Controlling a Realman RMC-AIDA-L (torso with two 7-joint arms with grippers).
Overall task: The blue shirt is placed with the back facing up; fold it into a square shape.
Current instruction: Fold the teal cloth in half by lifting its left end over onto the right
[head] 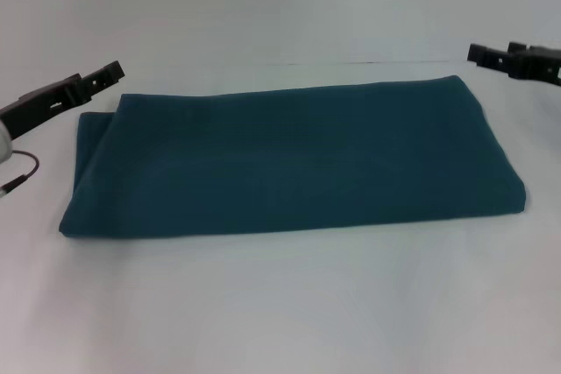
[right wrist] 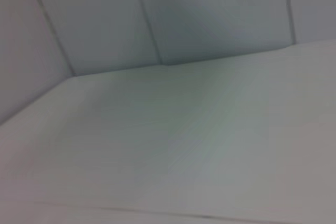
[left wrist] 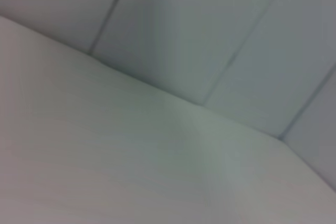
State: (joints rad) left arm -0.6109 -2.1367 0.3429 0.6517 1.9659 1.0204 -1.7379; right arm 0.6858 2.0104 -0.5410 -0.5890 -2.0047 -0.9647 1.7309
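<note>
Your blue shirt (head: 294, 159) lay in the middle of the white table (head: 280, 304), folded into a long flat band. Its long side ran from the table's left side to its right side. It was wider than it was deep, so it was not a square yet, I think.

Your left gripper (head: 103, 74) hung just off the shirt's far left corner, not touching it. Your right gripper (head: 491, 56) hung just past the far right corner, also apart from the cloth. Each one sat about as near to its own end as the other. You could not tell if their fingers were open or closed, and neither one held any cloth.

The next fold likely needed one short end to be carried over to the other, along the long side.

The table had lots of bare room in front of the shirt and some behind it. The far edge of the table met a pale wall (left wrist: 220, 30), so there was less room to move back there.
</note>
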